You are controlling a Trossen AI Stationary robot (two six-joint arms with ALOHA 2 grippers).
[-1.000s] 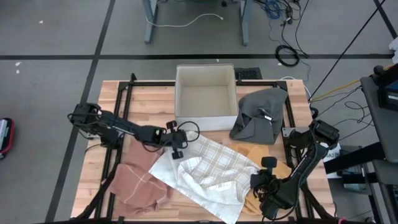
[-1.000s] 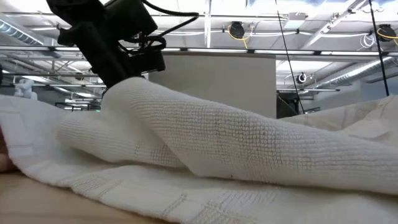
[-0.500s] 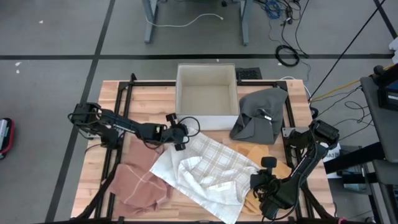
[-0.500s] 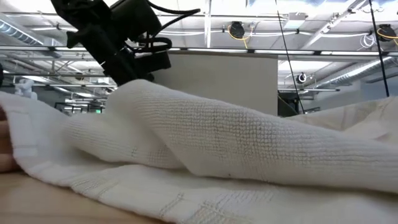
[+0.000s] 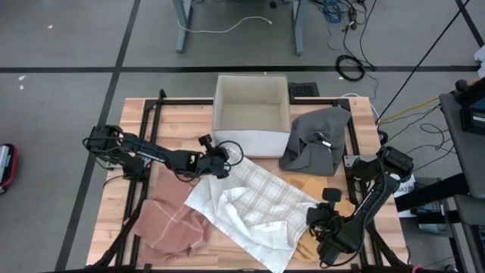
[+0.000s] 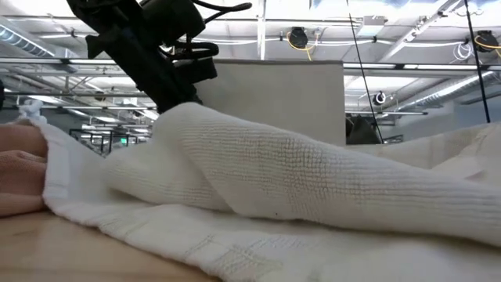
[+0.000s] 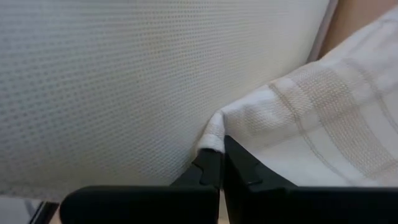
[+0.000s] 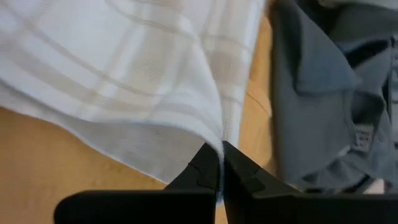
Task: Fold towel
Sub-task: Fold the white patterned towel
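Shifted toward the box [image 5: 251, 114], the towel [image 5: 254, 208] corners sit pinched in both jaws.

Two slim black jointed arms, looped black cables, each ending in a blunt black claw [image 7: 221, 168].

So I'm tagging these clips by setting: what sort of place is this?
Most likely a robotics lab or workshop: a wooden table on a bare grey floor, loose cables trailing behind it, and exposed ceiling ducts and lights overhead.
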